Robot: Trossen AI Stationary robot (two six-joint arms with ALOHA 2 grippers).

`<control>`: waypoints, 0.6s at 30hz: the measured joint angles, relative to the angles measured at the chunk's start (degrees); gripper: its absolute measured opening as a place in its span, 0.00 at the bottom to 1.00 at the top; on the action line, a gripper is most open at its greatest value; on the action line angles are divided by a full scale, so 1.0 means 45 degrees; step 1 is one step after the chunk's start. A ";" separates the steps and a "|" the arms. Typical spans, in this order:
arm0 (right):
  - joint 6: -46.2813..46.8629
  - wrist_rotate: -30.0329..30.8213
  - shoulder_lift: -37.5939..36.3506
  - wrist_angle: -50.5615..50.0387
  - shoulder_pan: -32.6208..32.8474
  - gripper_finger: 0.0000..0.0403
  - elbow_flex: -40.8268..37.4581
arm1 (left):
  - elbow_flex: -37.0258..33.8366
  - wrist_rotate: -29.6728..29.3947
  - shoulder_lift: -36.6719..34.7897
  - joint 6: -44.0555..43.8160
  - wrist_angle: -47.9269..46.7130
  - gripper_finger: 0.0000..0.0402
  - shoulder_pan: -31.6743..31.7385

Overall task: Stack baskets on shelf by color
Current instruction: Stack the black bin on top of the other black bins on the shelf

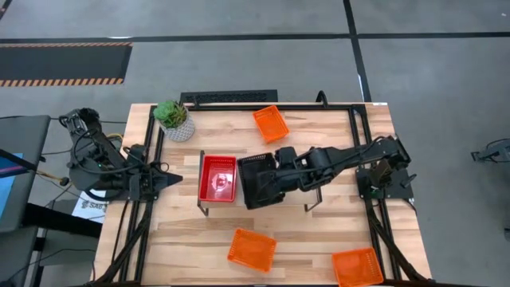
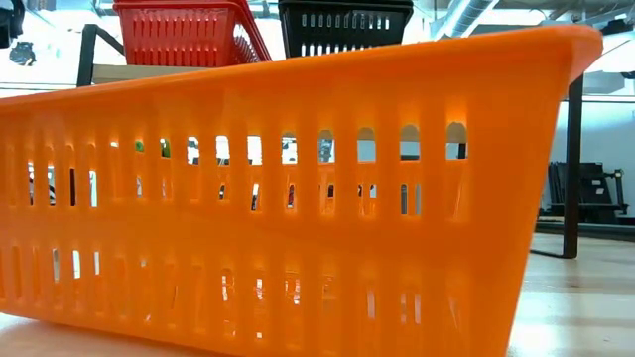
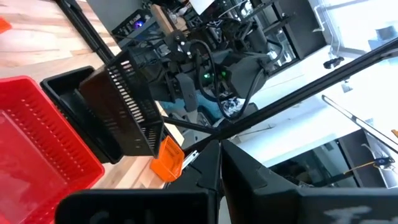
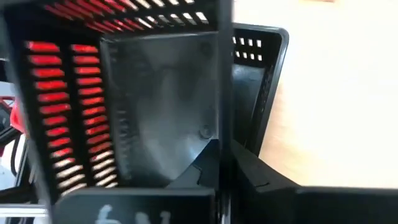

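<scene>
1. Black basket (image 1: pixel 259 180) sits mid-shelf (image 1: pixel 312 201), beside the red basket (image 1: pixel 217 177), tilted over another black one.
2. Right fingers (image 1: pixel 280 174) pinch its rim nearest them, apparently loosening.
3. Left fingers (image 1: pixel 169 180), clenched empty, wait at the bench's (image 1: pixel 303 243) left edge.

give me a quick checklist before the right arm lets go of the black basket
1. Right gripper over the shelf: ok.
2. Held black basket sits level in the black stack: not ok, it looks tilted in the left wrist view.
3. Fingers fully released: not yet.
4. Red baskets stacked on the shelf, beside the black: ok.
5. Left gripper shut, parked off the left edge: ok.
6. Orange baskets shelved: not ok, three on the table.
</scene>
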 joint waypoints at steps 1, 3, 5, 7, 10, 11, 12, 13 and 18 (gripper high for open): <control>0.0001 0.0000 0.0000 -0.0005 -0.0002 0.10 0.0000 | 0.0000 0.0005 0.0000 0.0005 -0.0009 0.00 0.0000; 0.0000 0.0000 0.0000 -0.0050 -0.0005 0.13 0.0000 | 0.0000 0.0005 0.0000 0.0000 -0.0004 0.00 0.0000; -0.0002 0.0000 0.0000 -0.0073 -0.0015 0.14 0.0000 | 0.0000 0.0005 0.0000 0.0000 -0.0004 0.00 0.0000; -0.0005 0.0000 0.0000 -0.0092 -0.0019 0.15 0.0000 | 0.0000 0.0005 0.0000 -0.0005 -0.0004 0.00 0.0000; -0.0009 0.0000 0.0090 -0.0087 -0.0015 0.16 0.0012 | 0.0000 0.0009 0.0000 -0.0015 -0.0004 0.00 0.0000; -0.0012 0.0000 0.0140 -0.0094 -0.0019 0.16 0.0013 | -0.0003 0.0013 0.0000 -0.0015 -0.0004 0.00 0.0000; -0.0016 -0.0021 0.0174 -0.0121 -0.0019 0.16 0.0003 | 0.0000 0.0011 0.0000 -0.0019 -0.0004 0.00 0.0000; -0.0026 -0.0051 0.0185 -0.0119 -0.0019 0.16 -0.0010 | 0.0000 0.0014 0.0000 -0.0021 -0.0002 0.00 0.0000; -0.0064 -0.0475 0.0447 -0.0032 -0.0136 0.16 -0.0015 | -0.0004 0.0024 0.0000 -0.0028 0.0001 0.00 0.0000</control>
